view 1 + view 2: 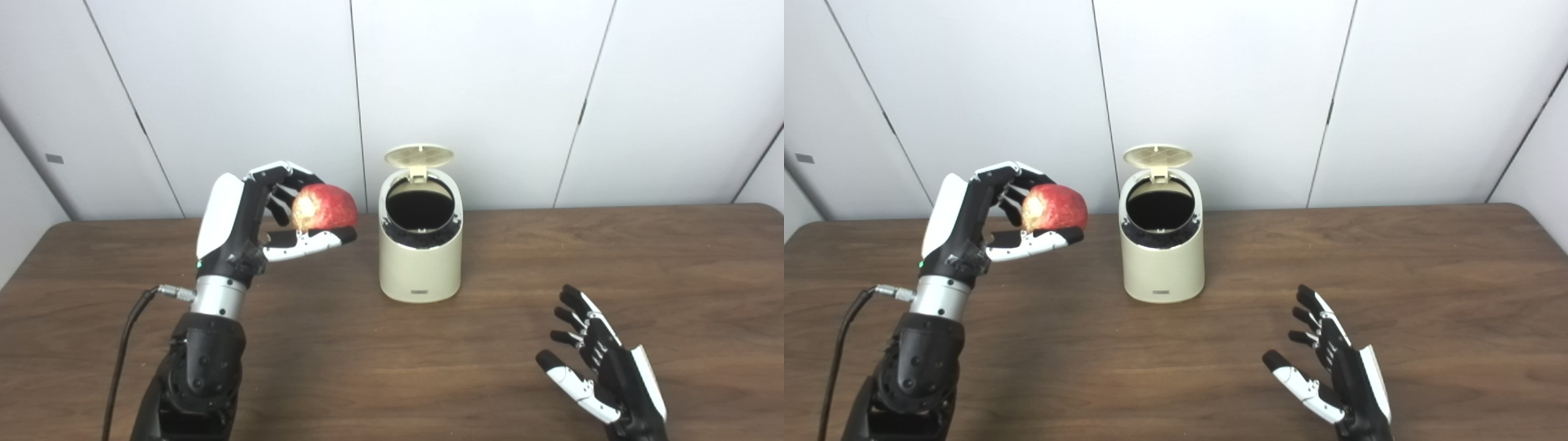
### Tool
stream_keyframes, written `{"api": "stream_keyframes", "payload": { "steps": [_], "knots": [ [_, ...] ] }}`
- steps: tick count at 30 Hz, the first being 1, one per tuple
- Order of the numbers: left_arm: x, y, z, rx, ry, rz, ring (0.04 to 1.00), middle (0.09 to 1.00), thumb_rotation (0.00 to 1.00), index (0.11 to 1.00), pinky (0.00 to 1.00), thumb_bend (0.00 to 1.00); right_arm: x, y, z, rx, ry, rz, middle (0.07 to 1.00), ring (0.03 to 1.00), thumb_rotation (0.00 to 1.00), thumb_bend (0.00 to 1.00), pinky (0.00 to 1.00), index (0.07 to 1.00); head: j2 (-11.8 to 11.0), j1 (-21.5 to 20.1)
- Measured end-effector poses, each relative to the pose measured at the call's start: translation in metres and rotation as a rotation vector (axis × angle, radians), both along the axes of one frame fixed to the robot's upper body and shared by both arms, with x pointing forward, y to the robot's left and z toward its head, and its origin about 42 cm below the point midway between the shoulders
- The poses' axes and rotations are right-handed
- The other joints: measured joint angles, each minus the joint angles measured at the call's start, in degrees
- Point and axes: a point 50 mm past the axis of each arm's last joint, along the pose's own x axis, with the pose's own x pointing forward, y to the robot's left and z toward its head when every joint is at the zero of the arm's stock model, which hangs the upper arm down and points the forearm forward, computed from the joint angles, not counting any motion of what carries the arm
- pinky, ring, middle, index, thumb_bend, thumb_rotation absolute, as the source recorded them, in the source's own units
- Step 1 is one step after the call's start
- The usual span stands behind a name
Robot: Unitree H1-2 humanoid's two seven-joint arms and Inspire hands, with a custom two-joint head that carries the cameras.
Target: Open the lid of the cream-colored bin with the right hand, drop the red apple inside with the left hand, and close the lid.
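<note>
The cream-colored bin [419,263] stands upright at the middle of the brown table, its round lid [419,155] swung up and back so the dark opening shows. My left hand [257,220] is raised to the left of the bin, shut on the red apple [323,207], which sits between thumb and fingers at about the height of the bin's rim and apart from it. My right hand [597,367] hovers low over the table at the front right, open with fingers spread, holding nothing, well away from the bin.
The brown wooden table [551,257] spans the whole view, with white wall panels behind it. A black cable [122,349] hangs from my left wrist at the front left.
</note>
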Motion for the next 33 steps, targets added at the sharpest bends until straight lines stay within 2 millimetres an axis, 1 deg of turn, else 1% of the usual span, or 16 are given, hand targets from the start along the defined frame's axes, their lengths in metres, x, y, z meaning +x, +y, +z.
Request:
{"api": "stream_keyframes", "payload": {
  "steps": [4,6,10,15,19,21,24,26,29,33],
  "knots": [
    [0.004,-0.02,0.007,-0.015,-0.022,-0.033,0.47,0.545,0.0,0.478,0.35,0.47,0.0,0.001,-0.004,0.002,-0.001,0.003,0.914,0.867,0.51,0.59,0.75,0.902,-0.1,0.1],
    [0.009,-0.028,0.011,-0.017,-0.033,-0.044,0.471,0.544,0.0,0.477,0.35,0.47,0.0,0.002,-0.005,0.005,0.001,0.004,0.916,0.869,0.52,0.6,0.75,0.904,-0.2,0.1],
    [0.017,-0.039,0.012,-0.024,-0.03,-0.062,0.471,0.545,0.0,0.476,0.35,0.47,0.0,0.003,-0.004,0.009,-0.013,0.0,0.918,0.874,0.53,0.6,0.76,0.909,-0.3,-0.1],
    [0.025,-0.056,0.002,0.01,0.006,-0.082,0.467,0.547,0.0,0.479,0.36,0.47,0.0,0.004,-0.004,0.012,-0.015,0.0,0.923,0.883,0.54,0.6,0.77,0.914,-0.4,-0.1],
    [0.032,-0.071,0.0,0.006,0.021,-0.1,0.458,0.55,0.0,0.483,0.35,0.47,0.0,0.005,-0.004,0.014,-0.016,0.001,0.926,0.885,0.53,0.59,0.77,0.914,-0.6,-0.3],
    [0.036,-0.079,0.0,0.002,0.021,-0.115,0.444,0.518,0.0,0.501,0.34,0.47,0.0,0.006,-0.004,0.014,-0.016,0.001,0.925,0.884,0.53,0.6,0.77,0.915,-0.7,-0.3],
    [0.043,-0.087,-0.004,0.005,0.02,-0.123,0.433,0.507,0.0,0.509,0.34,0.48,0.0,0.006,-0.004,0.015,-0.017,0.0,0.921,0.879,0.54,0.61,0.76,0.913,-0.7,-0.4],
    [0.047,-0.088,-0.006,0.012,0.016,-0.127,0.431,0.521,0.0,0.507,0.34,0.47,0.0,0.006,-0.004,0.015,-0.017,-0.002,0.917,0.876,0.53,0.61,0.76,0.912,-0.7,-0.3],
    [0.054,-0.092,-0.016,0.054,0.016,-0.121,0.431,0.548,0.0,0.499,0.35,0.47,0.0,0.006,-0.004,0.017,-0.018,-0.006,0.916,0.878,0.53,0.6,0.76,0.912,-0.7,-0.3],
    [0.061,-0.095,-0.029,0.075,0.023,-0.117,0.419,0.56,0.0,0.492,0.33,0.47,-0.001,0.005,-0.005,0.022,-0.018,-0.009,0.919,0.878,0.53,0.61,0.76,0.915,-0.5,-0.2]
  ]
}}
